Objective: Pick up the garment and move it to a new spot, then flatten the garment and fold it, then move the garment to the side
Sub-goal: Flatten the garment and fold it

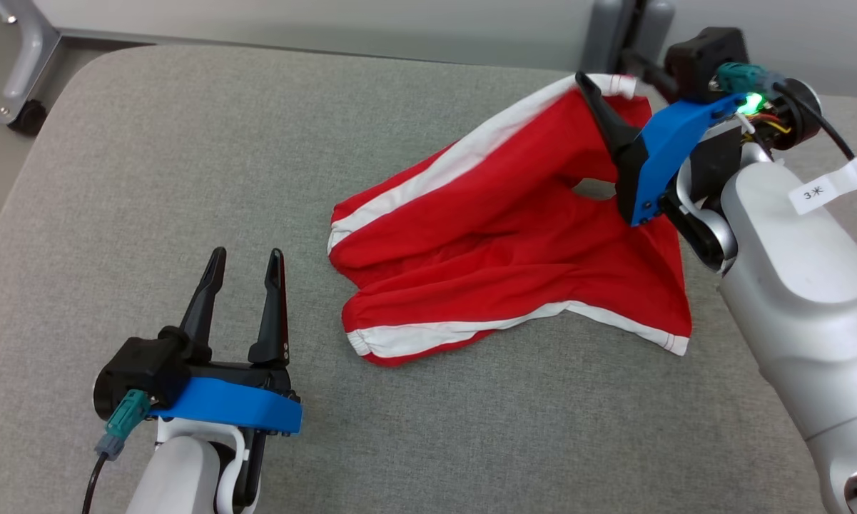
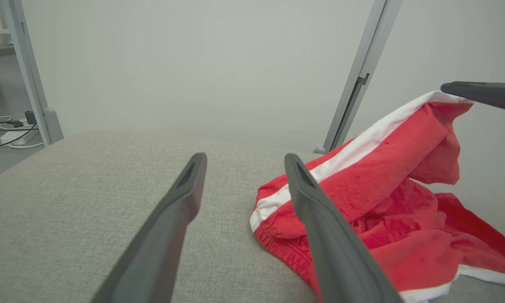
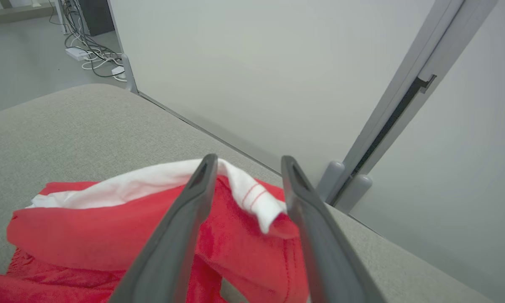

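The garment [image 1: 499, 235] is a pair of red shorts with white stripes, lying rumpled on the right half of the grey padded surface [image 1: 185, 143]. Its far white-banded corner is lifted off the surface. That corner is coming free between the opening fingers of my right gripper [image 1: 603, 89]. In the right wrist view the jaws of the right gripper [image 3: 248, 158] stand apart, with the white band of the garment [image 3: 109, 235] passing behind the left finger and sagging into the gap. My left gripper [image 1: 246, 260] is open and holds nothing, hovering left of the garment [image 2: 387, 189]; in its own wrist view it shows as the left gripper [image 2: 244, 158].
A pale partition wall [image 3: 256, 63] runs along the far edge of the surface, with a grey metal post [image 2: 361, 75] behind the garment. A caster foot [image 1: 25, 114] stands off the far left corner. Cables [image 3: 88, 54] lie on the floor beyond.
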Motion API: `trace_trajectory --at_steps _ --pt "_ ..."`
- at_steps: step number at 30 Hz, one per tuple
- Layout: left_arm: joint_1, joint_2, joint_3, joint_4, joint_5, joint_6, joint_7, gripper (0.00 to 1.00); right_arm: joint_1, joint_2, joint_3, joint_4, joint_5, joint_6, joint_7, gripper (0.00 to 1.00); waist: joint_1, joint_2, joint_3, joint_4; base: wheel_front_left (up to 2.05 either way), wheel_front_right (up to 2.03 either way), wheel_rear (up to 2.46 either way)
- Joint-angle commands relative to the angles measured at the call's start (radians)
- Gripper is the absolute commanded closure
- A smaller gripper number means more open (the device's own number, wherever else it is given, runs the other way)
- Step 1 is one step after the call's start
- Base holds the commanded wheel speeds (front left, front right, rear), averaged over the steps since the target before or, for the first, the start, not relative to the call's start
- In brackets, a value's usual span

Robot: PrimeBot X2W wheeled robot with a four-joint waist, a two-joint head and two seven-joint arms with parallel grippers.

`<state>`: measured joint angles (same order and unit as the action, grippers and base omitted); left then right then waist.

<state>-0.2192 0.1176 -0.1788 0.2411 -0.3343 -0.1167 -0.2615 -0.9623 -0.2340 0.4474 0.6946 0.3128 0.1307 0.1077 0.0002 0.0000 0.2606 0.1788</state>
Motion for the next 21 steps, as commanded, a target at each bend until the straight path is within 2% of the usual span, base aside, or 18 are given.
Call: trace_trajectory --at_steps 1,5,9,14,21 --pt "-0.018 -0.006 -0.004 0.005 0.006 -0.008 -0.005 0.00 -0.026 0.013 -0.011 0.032 0.009 0.000 -0.043 0.00 -0.0002 0.0000 0.016 0.015 0.00 0.00 0.00" --pt "-0.016 -0.013 0.008 0.018 0.012 -0.009 -0.005 0.00 -0.020 0.031 -0.008 0.101 0.024 0.000 -0.137 0.00 -0.0002 0.0000 -0.004 -0.006 0.00 0.00 0.00" --pt "0.011 -0.006 0.029 0.029 0.018 -0.010 -0.005 0.00 0.053 0.029 -0.011 0.101 0.054 0.000 -0.234 0.00 -0.0002 0.0000 -0.043 -0.045 0.00 0.00 0.00" --pt "0.052 0.008 0.066 0.033 0.022 -0.009 -0.005 0.00 0.213 0.014 -0.055 0.027 0.080 0.000 -0.323 0.00 -0.0002 0.0000 -0.099 -0.110 0.00 0.00 0.00" --pt "0.119 0.027 0.104 0.056 0.029 0.001 -0.005 0.00 0.511 0.017 -0.198 -0.144 0.065 0.000 -0.353 0.00 -0.0002 0.0000 -0.175 -0.181 0.00 0.00 0.00"
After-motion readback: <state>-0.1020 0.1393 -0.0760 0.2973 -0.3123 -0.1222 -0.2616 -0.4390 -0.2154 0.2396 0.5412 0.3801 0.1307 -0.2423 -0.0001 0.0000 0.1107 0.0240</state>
